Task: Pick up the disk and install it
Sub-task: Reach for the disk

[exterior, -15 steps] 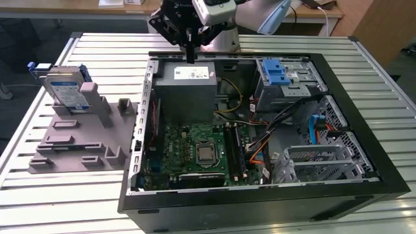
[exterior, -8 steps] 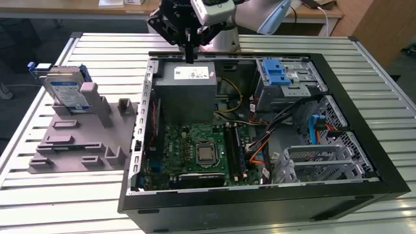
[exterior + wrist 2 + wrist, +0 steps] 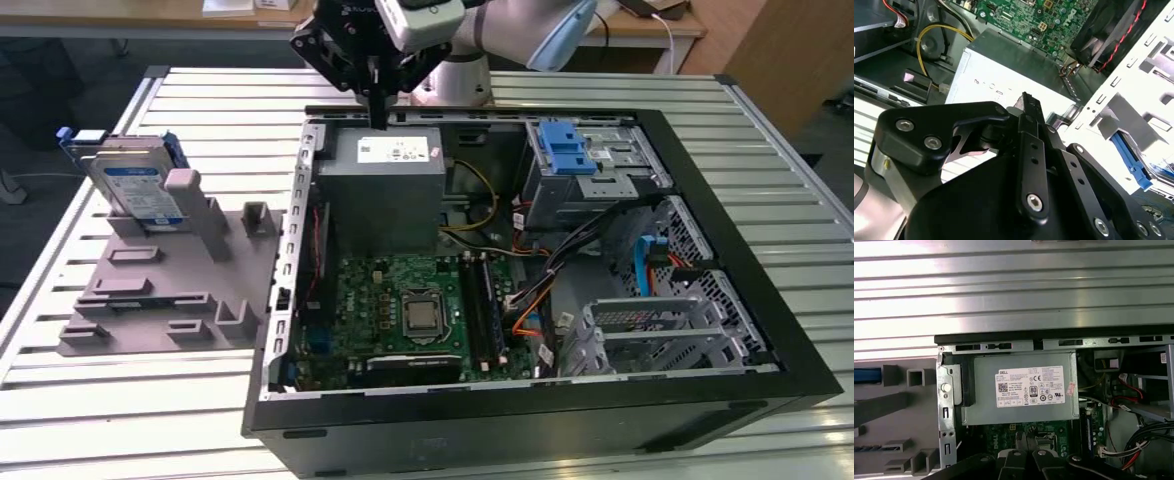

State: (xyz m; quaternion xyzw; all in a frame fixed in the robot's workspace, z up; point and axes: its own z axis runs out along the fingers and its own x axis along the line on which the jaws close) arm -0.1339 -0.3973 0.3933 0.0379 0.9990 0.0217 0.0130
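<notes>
My hand (image 3: 380, 120) hangs clenched and empty over the power supply (image 3: 387, 175). The disk (image 3: 138, 192) stands in its grey holder (image 3: 160, 290) on the tabletop (image 3: 134, 420): not picked, not installed.

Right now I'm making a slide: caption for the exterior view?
Black tool hovers over grey power-supply box; silver-grey blue-railed disk stands in grey holder outside.

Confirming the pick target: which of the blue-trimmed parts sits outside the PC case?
The disk, upright in the grey fixture at the exterior view's left. The cage with the blue latch sits inside the case.
</notes>
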